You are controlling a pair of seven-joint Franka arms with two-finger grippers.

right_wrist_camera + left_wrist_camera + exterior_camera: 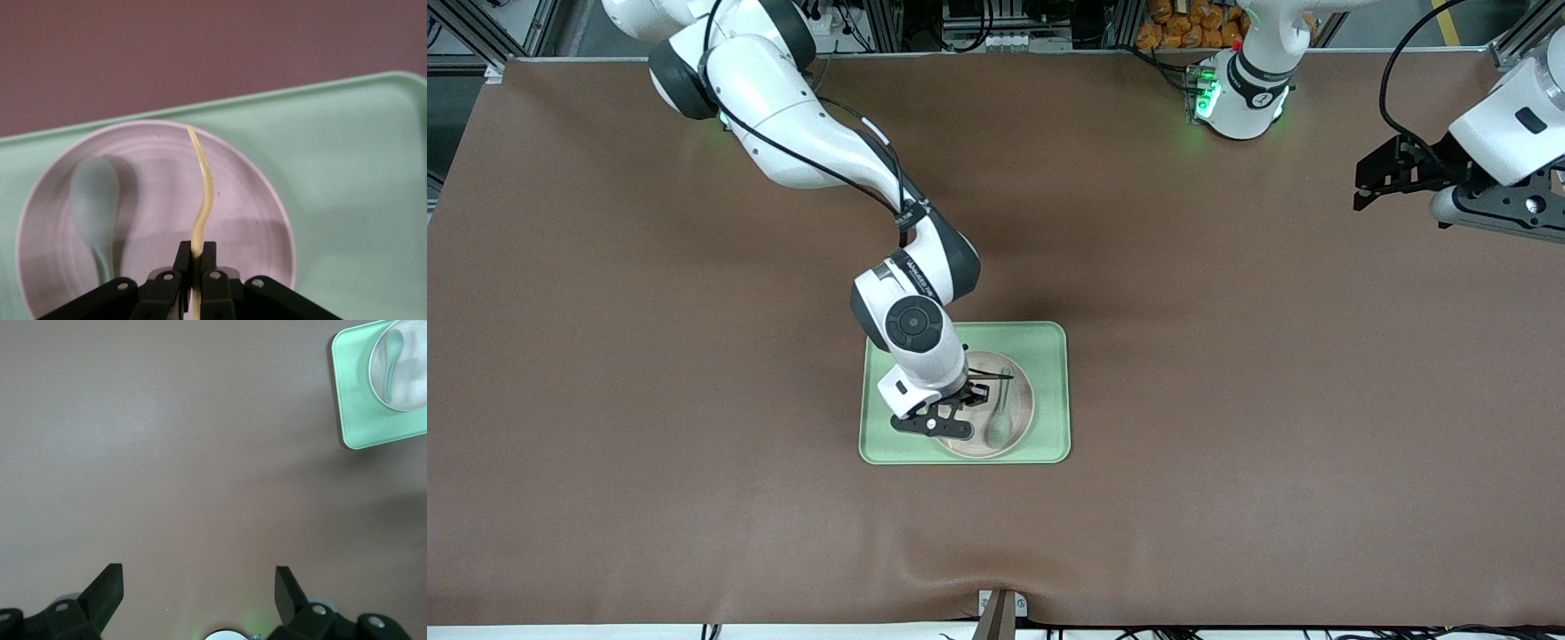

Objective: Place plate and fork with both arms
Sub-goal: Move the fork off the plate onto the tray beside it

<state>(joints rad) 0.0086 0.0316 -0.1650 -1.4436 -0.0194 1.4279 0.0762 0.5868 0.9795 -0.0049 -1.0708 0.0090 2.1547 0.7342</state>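
The pale pinkish-white plate (1021, 396) lies in the light-green tray (1049, 356). It also shows in the right wrist view (253, 200) and, far off, in the left wrist view (408, 390). My right gripper (974, 391) is over the plate, shut (197, 257) on the handle of the pale-yellow fork (202, 193). The fork sticks out over the plate, its tip near the plate's rim. My left gripper (1359, 188) waits open and empty (199, 577) over bare table at the left arm's end.
A grey-green spoon (1000, 420) lies in the plate beside the fork, seen also in the right wrist view (93, 200). The tray (347, 167) sits mid-table on the brown mat (1227, 356). The right arm's forearm hangs over the tray's corner.
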